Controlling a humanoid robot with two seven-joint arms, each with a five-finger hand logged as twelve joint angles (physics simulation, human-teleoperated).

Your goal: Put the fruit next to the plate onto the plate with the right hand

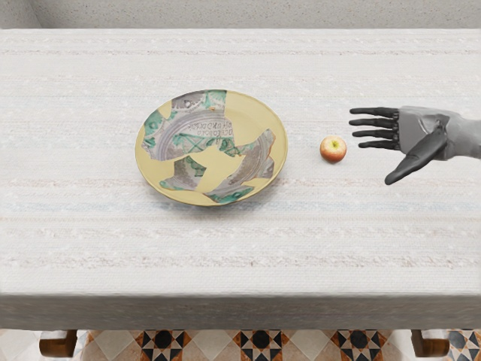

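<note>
- The table (240,248) filled almost the whole head view. It was covered by a pale cloth with faint stripes, and it carried only two things, so there was free room around each of them.
- The plate (252,114) stood a little left of the middle of the table. It was wide, shallow and yellow, with grey and green patterned patches. Nothing lay on it, so the task was not yet done. Its low rim would probably make it easy to bring the fruit in from the side.
- The right hand (412,137) came in from the right edge and was held above the table, near the fruit but not touching it. Its fingers (372,122) were stretched out and apart, pointing left toward the fruit, and the thumb hung lower, away from them. It held nothing. In my judgement this open posture was kept to leave a gap wide enough for the fruit, as a preparation for a grasp.
- The apple (333,148) was small, red and yellow. It sat upright on the cloth between the plate and the right hand, near the plate's right rim but clearly apart from it.
- The left arm was not visible.
</note>
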